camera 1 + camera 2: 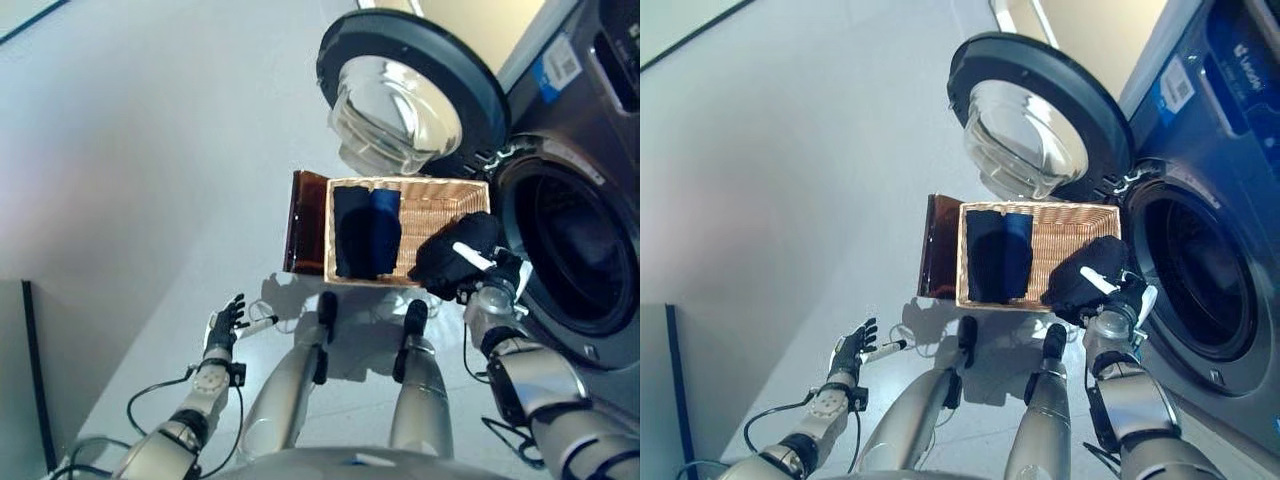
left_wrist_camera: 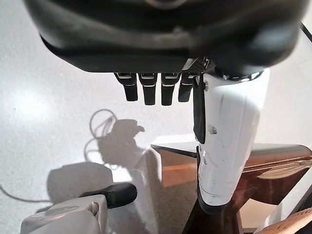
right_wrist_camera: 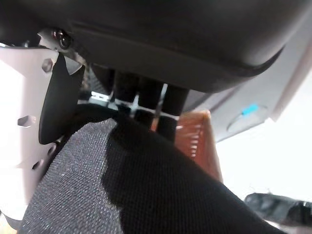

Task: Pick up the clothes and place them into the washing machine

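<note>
Right hand (image 1: 487, 283): fingers (image 3: 146, 105) curl round a black garment (image 1: 452, 258), holding it over the basket's (image 1: 430, 205) corner beside the washer drum (image 1: 570, 250). Dark folded clothes (image 1: 365, 232) lie in the basket. Left hand (image 1: 225, 322): fingers (image 2: 148, 90) spread, empty, above the floor (image 1: 150, 150).

Bunched black garment (image 1: 455, 258) at basket's (image 1: 440, 195) drum-side corner.

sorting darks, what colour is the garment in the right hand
Black, held in the right hand; clearest in the left eye view.
</note>
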